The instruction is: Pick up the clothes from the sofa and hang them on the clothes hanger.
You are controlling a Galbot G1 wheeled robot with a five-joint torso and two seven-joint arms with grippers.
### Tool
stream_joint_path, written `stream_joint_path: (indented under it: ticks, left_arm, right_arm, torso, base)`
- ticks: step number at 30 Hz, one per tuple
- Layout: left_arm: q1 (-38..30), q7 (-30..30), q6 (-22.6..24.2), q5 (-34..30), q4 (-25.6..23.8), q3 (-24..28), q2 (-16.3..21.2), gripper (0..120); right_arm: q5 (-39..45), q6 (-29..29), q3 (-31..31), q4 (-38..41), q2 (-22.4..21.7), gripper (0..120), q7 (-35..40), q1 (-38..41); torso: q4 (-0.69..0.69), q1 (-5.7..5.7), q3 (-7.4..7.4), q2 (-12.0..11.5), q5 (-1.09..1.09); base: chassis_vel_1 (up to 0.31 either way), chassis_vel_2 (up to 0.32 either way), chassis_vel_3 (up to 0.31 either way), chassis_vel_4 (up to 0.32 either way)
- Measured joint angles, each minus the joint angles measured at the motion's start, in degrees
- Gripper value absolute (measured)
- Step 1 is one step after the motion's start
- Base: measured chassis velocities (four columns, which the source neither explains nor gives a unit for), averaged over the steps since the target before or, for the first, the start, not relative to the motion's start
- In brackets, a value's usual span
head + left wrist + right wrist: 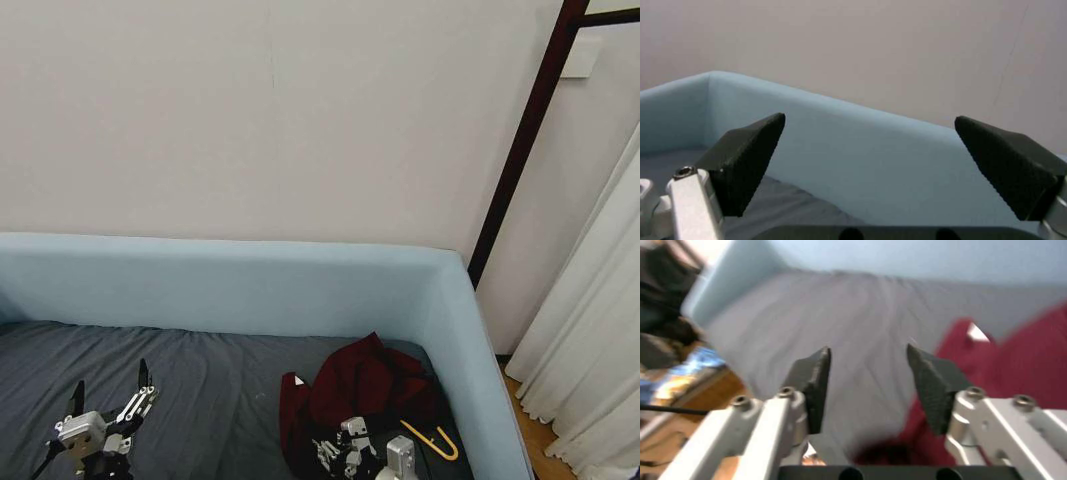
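— What is sitting at the lower left of the head view?

— The left gripper (112,388) is hovering over the grey seat cushion (210,365), spread wide and carrying nothing. From its wrist camera, its two dark fingers (747,160) are standing far apart, and the sofa's light blue backrest (873,165) is running behind them.

— And moving toward the middle?

— The dark red garment (365,385) is lying crumpled on the seat at the lower centre-right, close to the corner where the backrest is meeting the armrest (470,370).

— Where is the other arm working?

— The right gripper (350,447) is hanging at the bottom edge, over the garment's near side; I cannot tell whether it is touching the cloth. In its wrist view the fingers (810,385) are parted moderately and gripping nothing, with grey cushion showing between them and the garment lying beside one finger.

— Anything farther right?

— A yellow hook (435,440) is lying just beside the garment. A dark post (520,140) is rising through the upper right, and a white curtain (600,330) is hanging along the right edge.
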Motion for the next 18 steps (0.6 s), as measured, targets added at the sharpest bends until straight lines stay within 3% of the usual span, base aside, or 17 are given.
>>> stream_joint_path:
  ticks: [3,5,8,9,12,18]
  left_arm:
    - [-0.1,-0.1,0.0,0.9,0.2,0.7,-0.5,100]
    - [0.0,-0.1,0.0,1.0,0.1,0.8,-0.5,100]
    - [0.3,-0.2,0.0,1.0,-0.6,0.6,-0.5,100]
    - [0.3,-0.2,0.0,1.0,-0.6,0.6,-0.5,100]
    - [1.1,-0.2,0.0,1.1,-1.4,0.1,-0.6,100]
    - [1.9,-0.2,-0.2,1.1,-2.5,-0.7,-0.6,100]
  right_arm:
    - [2.3,3.5,2.3,0.2,-0.9,63,-4.1,1.5]
    - [3.0,3.7,3.1,-0.2,-0.8,67,-3.0,2.2]
    - [4.4,-0.4,4.9,-2.3,0.4,81,8.7,5.3]
    - [4.4,-0.4,4.9,-2.3,0.4,81,8.7,5.3]
    - [7.1,-7.1,7.5,-9.1,2.6,95,20.2,9.7]
    - [8.9,-11.4,11.7,-18.3,5.8,100,19.8,12.4]
  torso:
    - [-0.01,0.00,0.00,0.0,0.00]
    - [-0.01,0.00,0.00,0.0,0.01]
    - [-0.01,0.00,0.00,0.0,0.01]
    - [-0.01,0.00,0.00,0.0,0.01]
    - [0.00,0.00,0.01,0.0,0.01]
    - [0.00,0.00,0.01,0.0,0.01]
  base:
    - [0.000,0.000,0.000,0.000]
    - [0.000,0.000,0.000,0.000]
    - [0.000,0.000,0.000,0.000]
    - [0.000,0.000,0.000,0.000]
    - [0.000,0.000,0.000,0.000]
    - [0.000,0.000,0.000,0.000]
